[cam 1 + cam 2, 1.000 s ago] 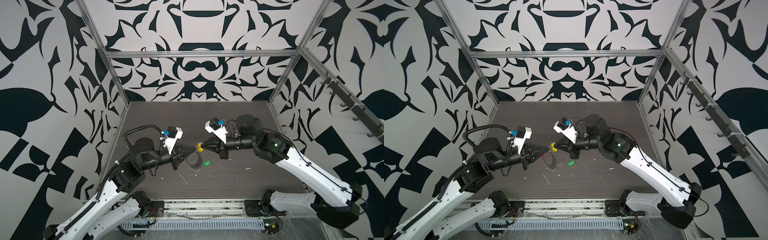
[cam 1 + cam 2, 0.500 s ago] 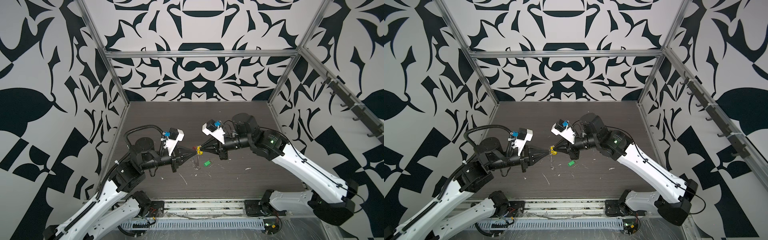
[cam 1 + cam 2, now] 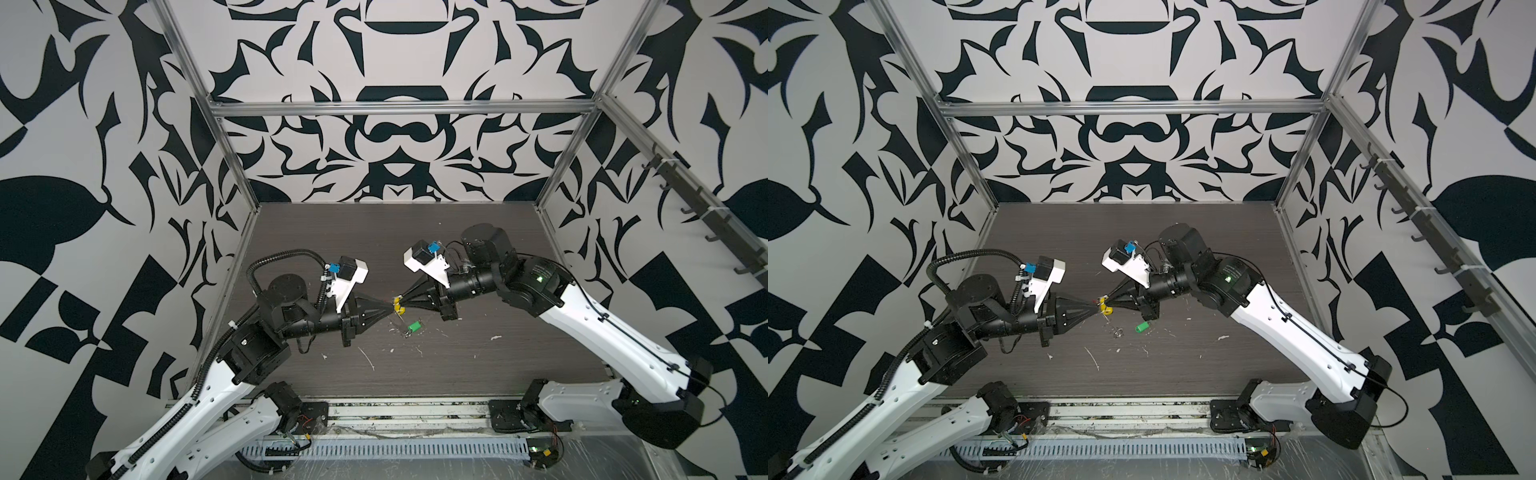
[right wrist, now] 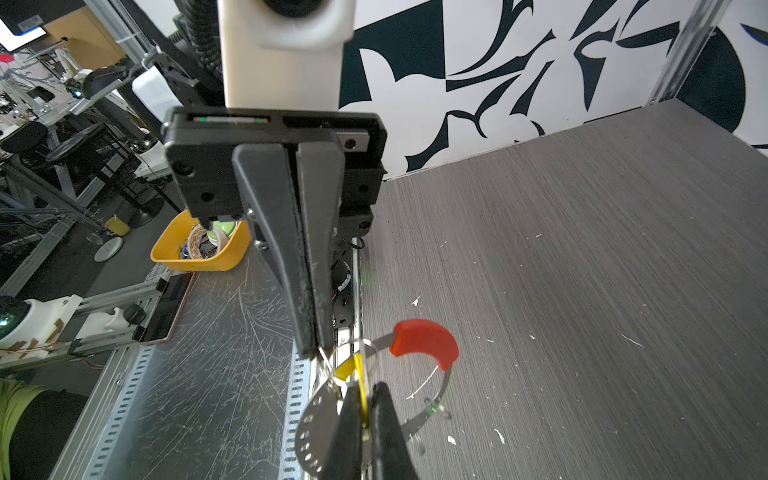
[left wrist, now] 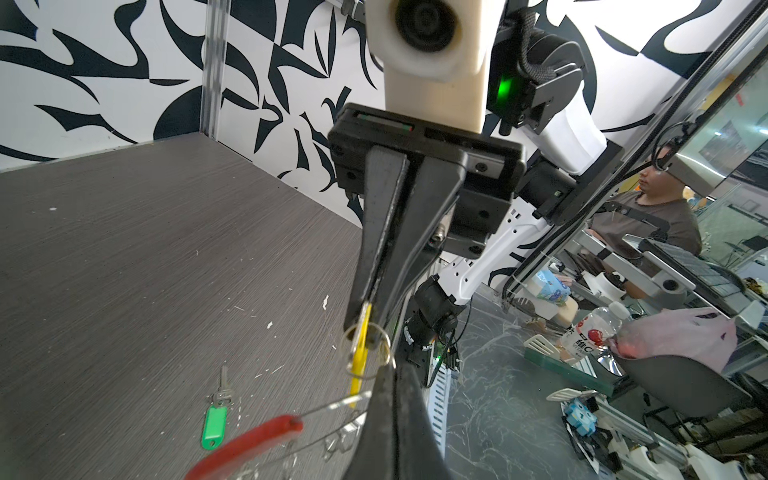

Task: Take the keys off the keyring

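Dark wood-grain tabletop (image 3: 457,257) carried the finished half of my job. The green key (image 3: 412,327) lay flat on it, free of the keyring (image 4: 424,343) and near the claws. The yellow key (image 5: 359,357) was what remained, as I judged it, since it looked to be threaded on the keyring's wire. My right claw (image 5: 363,316) was clamped on that yellow key. My left claw (image 4: 316,351), tip to tip with it above the table, was pinched shut on the yellow key's small ring. White scraps (image 3: 370,359) littered the boards around them.
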`<control>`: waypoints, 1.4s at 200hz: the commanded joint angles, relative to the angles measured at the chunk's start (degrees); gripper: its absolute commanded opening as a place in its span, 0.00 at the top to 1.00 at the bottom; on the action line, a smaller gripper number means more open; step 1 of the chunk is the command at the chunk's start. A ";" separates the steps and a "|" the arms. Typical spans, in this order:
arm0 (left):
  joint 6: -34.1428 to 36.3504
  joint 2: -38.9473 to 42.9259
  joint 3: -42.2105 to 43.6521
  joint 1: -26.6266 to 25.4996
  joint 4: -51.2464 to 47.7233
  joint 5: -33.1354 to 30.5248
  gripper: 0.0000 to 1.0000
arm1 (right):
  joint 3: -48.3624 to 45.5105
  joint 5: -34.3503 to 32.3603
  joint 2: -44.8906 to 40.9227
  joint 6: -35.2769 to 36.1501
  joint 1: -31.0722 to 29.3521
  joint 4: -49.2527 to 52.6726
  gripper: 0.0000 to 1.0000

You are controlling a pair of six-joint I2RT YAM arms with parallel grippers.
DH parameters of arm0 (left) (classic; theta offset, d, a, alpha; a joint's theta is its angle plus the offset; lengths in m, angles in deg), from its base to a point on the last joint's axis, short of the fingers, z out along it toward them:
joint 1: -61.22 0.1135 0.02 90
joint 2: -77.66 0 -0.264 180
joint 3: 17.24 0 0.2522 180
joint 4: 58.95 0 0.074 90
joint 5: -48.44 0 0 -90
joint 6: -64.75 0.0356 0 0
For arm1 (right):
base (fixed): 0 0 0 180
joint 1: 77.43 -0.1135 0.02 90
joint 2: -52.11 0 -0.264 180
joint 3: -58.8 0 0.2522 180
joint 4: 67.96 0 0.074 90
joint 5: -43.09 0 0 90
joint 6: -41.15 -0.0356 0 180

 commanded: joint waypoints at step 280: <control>3.28 4.93 1.22 -0.75 8.56 -3.06 1.00 | -10.40 -8.30 -10.20 -8.98 -0.23 -12.27 0.63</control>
